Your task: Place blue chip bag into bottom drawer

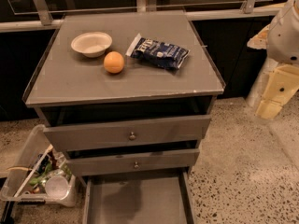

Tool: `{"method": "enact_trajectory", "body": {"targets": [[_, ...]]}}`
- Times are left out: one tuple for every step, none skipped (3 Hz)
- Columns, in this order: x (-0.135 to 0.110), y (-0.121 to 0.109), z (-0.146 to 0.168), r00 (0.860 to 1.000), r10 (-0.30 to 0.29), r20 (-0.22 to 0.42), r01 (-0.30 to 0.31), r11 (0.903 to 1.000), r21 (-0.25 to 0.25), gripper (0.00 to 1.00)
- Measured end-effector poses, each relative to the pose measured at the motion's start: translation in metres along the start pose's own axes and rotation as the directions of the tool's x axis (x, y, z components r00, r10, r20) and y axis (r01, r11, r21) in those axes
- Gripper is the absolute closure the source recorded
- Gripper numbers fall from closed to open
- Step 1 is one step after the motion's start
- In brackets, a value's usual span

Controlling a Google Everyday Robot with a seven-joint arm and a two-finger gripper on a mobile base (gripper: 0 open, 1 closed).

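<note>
The crinkly dark navy chip bag [160,53] lies just right of the bench's [70,83] middle; the shallow grey bottom drawer [138,202] gapes ready for it. The end effector [276,93] hangs off the right edge; it is open.

You're looking down on a grey cabinet. Its tabletop [70,85] carries a white bowl [91,44], an orange [114,62] just in front of the bowl, and the blue chip bag [160,53] lying flat just right of the orange. Below the two knobbed upper drawers [163,129], the bottom drawer [154,195] stands pulled out. Your end effector [275,94] hangs at the right edge, well apart from the bag. A clear bin [28,157] of clutter sits on the floor at left.
</note>
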State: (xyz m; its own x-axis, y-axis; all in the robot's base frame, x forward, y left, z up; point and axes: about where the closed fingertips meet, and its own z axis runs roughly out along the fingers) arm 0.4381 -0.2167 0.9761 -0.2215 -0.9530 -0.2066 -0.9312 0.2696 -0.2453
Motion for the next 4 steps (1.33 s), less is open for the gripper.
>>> {"method": "enact_trajectory", "body": {"targets": [[0.0,0.0,0.0,1.0,0.0,0.0,0.0,1.0,0.001,0.0],[-0.015,-0.009,0.002,0.999,-0.021,0.028,0.02,0.9996,0.018,0.0],[-0.04,-0.027,0.008,0.993,-0.034,0.116,0.029,0.9987,0.041,0.0],[-0.061,-0.054,0.015,0.967,-0.041,0.251,0.025,0.9975,0.066,0.0]]}}
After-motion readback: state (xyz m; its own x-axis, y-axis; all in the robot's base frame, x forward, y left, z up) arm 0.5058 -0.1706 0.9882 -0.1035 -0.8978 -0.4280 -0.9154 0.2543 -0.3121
